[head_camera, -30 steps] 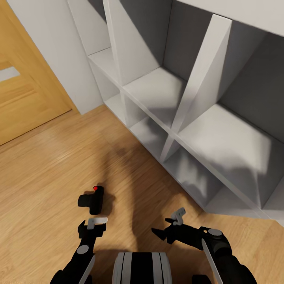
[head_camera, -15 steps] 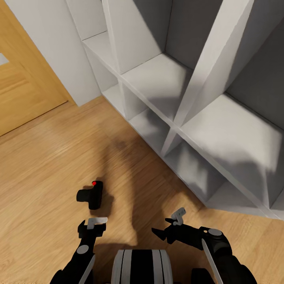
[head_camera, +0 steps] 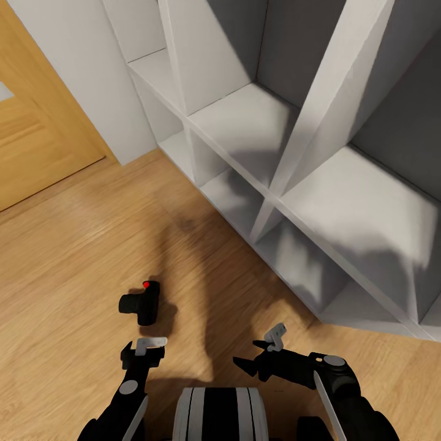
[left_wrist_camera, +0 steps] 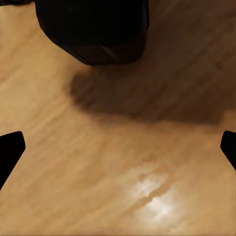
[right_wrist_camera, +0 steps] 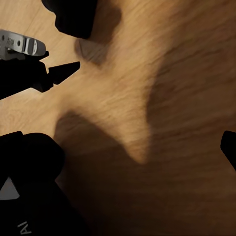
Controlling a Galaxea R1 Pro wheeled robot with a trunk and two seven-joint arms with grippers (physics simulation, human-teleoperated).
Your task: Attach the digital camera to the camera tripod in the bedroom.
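Observation:
The digital camera point(head_camera: 142, 301), small and black with a red button on top, lies on the light wood floor just ahead of my left gripper point(head_camera: 144, 349). That gripper is open and empty, a short gap from the camera. In the left wrist view the camera's dark body point(left_wrist_camera: 93, 29) sits beyond the spread fingertips point(left_wrist_camera: 11, 150), with bare floor between them. My right gripper point(head_camera: 260, 354) hangs open and empty over the floor, further right. In the right wrist view the camera point(right_wrist_camera: 73, 17) and the left gripper point(right_wrist_camera: 34, 69) appear. The camera tripod is out of view.
White cube shelves point(head_camera: 275, 177) stand close on the right, reaching down to the floor near my right arm. A wooden door point(head_camera: 37, 141) and a white wall point(head_camera: 79, 67) are at the back left. Open wood floor point(head_camera: 73, 245) spreads to the left.
The head view shifted a second ago, so shelves and camera sit a little differently in the picture. Since half a second ago nothing has visibly moved; both grippers stay open.

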